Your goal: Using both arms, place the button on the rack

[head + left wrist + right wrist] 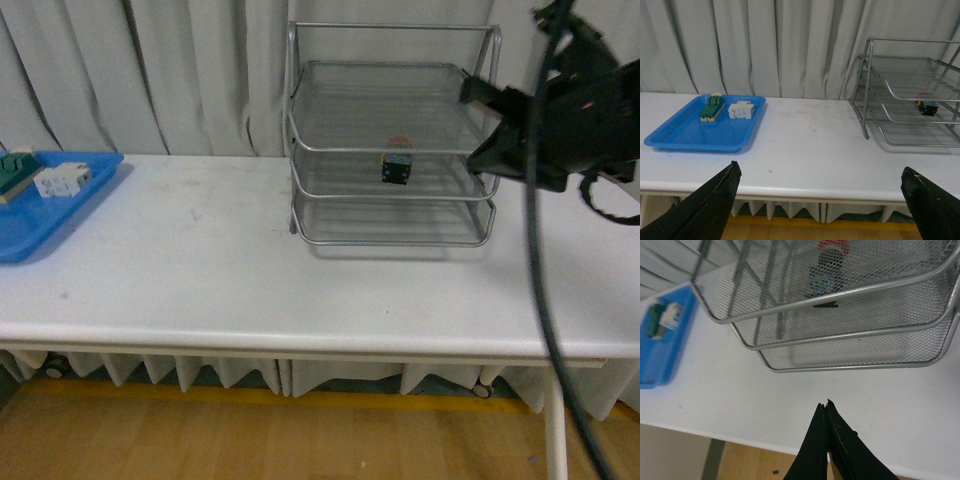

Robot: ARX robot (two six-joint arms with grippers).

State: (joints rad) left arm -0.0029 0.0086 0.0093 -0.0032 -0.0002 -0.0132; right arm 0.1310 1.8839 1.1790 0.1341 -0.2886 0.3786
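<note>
The button (398,161), with a red cap on a black and bluish body, sits on the middle tier of the silver wire-mesh rack (390,135) at the back of the table. It also shows in the left wrist view (927,106) and through the mesh in the right wrist view (827,267). My right gripper (824,405) is shut and empty, pulled back from the rack (840,330) over the table; the right arm (560,110) hangs at the rack's right side. My left gripper (822,177) is open and empty, near the table's front edge, far from the rack (910,95).
A flat blue tray (50,210) at the table's left end holds a green-and-cream block (15,168) and a white block (62,179). The white table (250,280) lies between tray and rack. Grey curtains hang behind. A black cable (540,280) hangs from the right arm.
</note>
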